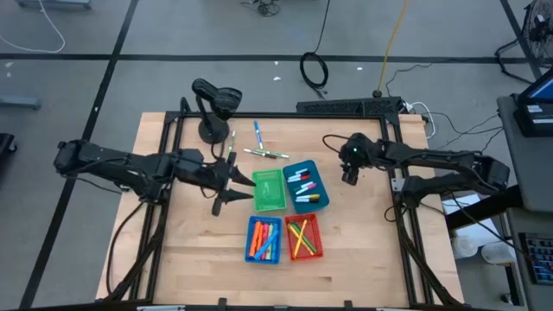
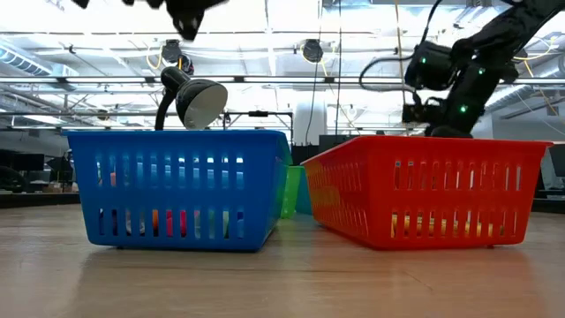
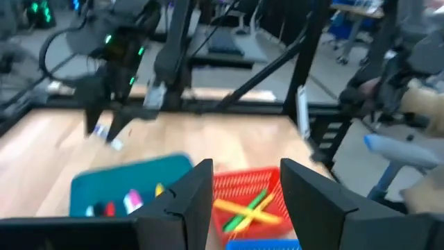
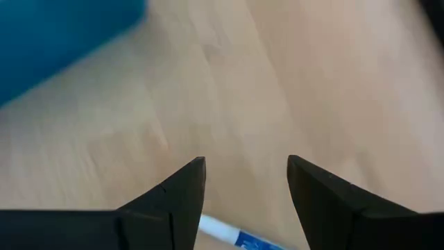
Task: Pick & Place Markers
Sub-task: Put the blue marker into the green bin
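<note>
Three loose markers lie flat on the table's far middle: a blue one (image 1: pixel 257 132), a white-and-green one (image 1: pixel 266 154) and a green one (image 1: pixel 232 142). My left gripper (image 1: pixel 240 186) hangs open and level just left of the green bin (image 1: pixel 270 192), with nothing between its fingers (image 3: pixel 246 173). My right gripper (image 1: pixel 349 177) slants down, open, to the right of the teal bin (image 1: pixel 305 186). A white-and-blue marker (image 4: pixel 239 237) lies on the wood just below and between its fingers (image 4: pixel 246 167); in the high view the gripper hides it.
The teal bin holds white markers with coloured caps. The blue bin (image 1: pixel 264 239) and the red bin (image 1: pixel 303 237) at the near middle hold several coloured markers. A black desk lamp (image 1: pixel 216 104) stands at the far left. Bare wood lies at the table's near left and right.
</note>
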`<state>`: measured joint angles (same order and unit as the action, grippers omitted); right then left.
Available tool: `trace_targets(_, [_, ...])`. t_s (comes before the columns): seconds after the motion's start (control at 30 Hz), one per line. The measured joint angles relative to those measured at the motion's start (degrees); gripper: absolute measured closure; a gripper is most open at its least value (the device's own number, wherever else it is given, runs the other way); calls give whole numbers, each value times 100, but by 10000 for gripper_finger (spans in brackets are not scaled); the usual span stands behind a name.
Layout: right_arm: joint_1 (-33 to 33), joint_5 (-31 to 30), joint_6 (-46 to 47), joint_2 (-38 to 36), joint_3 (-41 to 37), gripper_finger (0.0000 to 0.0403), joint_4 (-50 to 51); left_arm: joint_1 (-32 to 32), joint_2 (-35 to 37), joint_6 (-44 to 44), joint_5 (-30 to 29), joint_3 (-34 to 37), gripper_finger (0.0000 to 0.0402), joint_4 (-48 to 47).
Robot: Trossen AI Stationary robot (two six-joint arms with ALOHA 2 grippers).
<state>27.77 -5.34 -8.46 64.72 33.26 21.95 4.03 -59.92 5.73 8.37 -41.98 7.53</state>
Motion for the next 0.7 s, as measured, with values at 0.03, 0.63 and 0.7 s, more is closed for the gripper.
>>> trace_targets(0.03, [0, -71, 295, 42, 0, 211, 108, -64, 0, 13, 5, 60, 229, -17])
trace_targets(0.63, [199, 70, 5348, 59, 205, 211, 3301, -402, -81, -502, 16, 141, 229, -373])
trace_targets(0.7, [196, 357, 5532, 34, 205, 211, 3626, -402, -81, -689, 18, 141, 229, -555])
